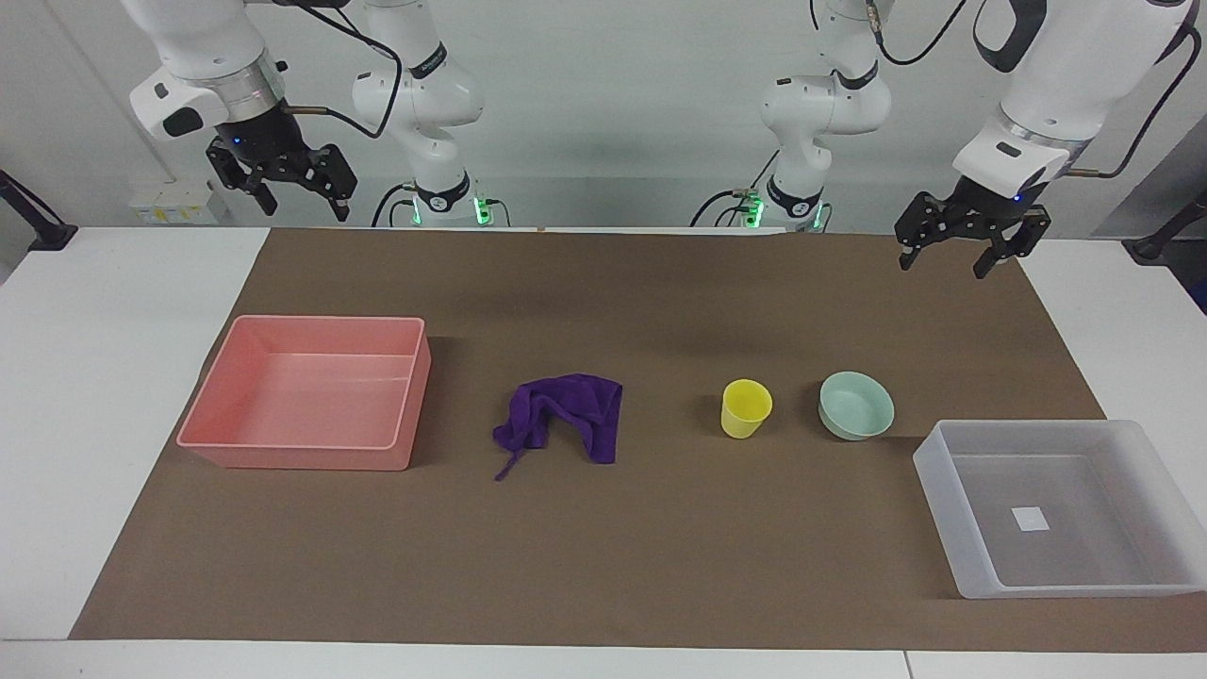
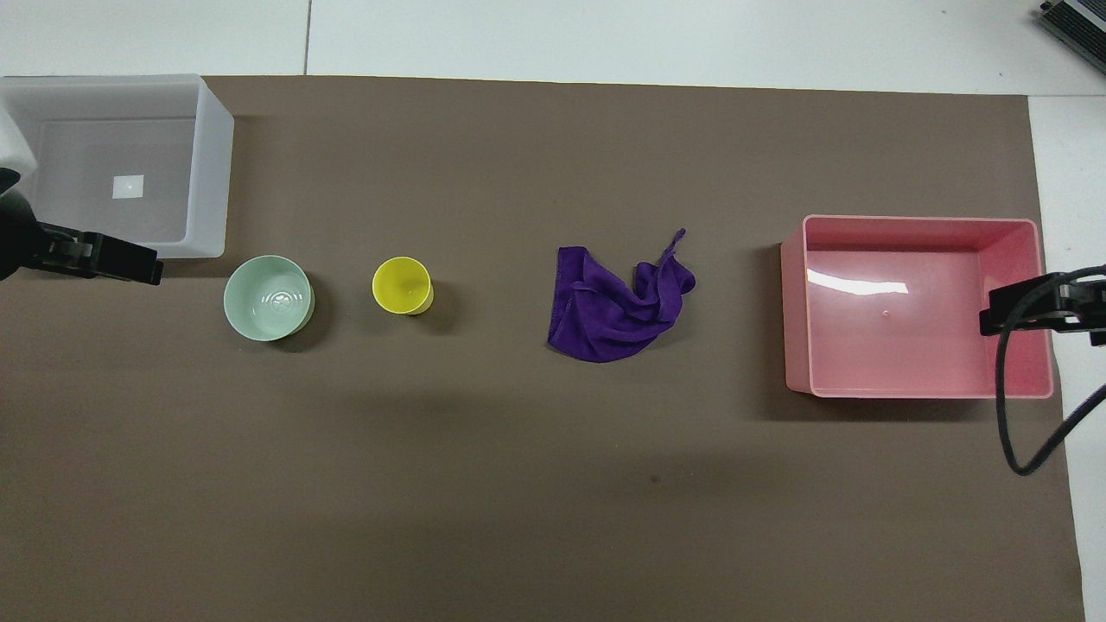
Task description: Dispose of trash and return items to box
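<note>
My left gripper [image 1: 971,243] hangs in the air with fingers spread and nothing between them, over the brown paper mat [image 1: 603,566] at the left arm's end of the table; my right gripper [image 1: 283,179] hangs likewise released and empty, above the table edge by the right arm's base. Both arms wait. The crumpled deep-purple cloth rag [image 1: 566,420] lies flat on the mat near the table's middle, its thin string [image 1: 509,467] trailing from the edge farther from me, toward six o'clock in the facing view. The opaque pink rectangular plastic bin [image 1: 212,401] sits at the rag's nine o'clock in that view, apart from it. The small yellow plastic cup [image 1: 746,408] stands upright at the rag's three o'clock, and the shallow mint-green bowl [image 1: 856,405] stands just beside the cup, not touching it. The translucent whitish-grey rectangular plastic bin [image 1: 952,528], with a white square sticker [image 1: 1030,518] on its floor, sits near the bowl's four o'clock, farther from me.
</note>
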You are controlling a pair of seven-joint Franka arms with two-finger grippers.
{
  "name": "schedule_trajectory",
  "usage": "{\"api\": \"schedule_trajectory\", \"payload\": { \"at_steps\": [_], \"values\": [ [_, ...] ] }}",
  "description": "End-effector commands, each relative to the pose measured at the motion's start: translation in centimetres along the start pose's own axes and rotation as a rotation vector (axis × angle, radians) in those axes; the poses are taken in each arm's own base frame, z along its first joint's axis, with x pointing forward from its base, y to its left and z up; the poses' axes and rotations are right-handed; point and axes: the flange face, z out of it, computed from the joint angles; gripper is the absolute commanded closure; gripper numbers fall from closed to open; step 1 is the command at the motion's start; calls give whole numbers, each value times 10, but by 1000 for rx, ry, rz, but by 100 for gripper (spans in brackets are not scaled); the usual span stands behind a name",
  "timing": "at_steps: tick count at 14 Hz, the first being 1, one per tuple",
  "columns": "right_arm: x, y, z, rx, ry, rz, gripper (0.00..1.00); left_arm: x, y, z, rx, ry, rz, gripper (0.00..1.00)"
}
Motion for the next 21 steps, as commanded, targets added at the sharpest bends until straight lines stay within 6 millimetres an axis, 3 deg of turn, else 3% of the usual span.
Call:
{"api": "schedule_trajectory", "payload": {
  "at_steps": [1,16,21],
  "values": [
    [-4,7,4,-2,-1,-2,0,-8,-3,-3,-1,3,-5,0],
    [-4,1,5,-6,21,-15,0,-12,-4,5,9,-3,-5,0],
    [-4,10,8,-3,16,0,0,-16,-13,31,17,53,-15,0]
  ]
}}
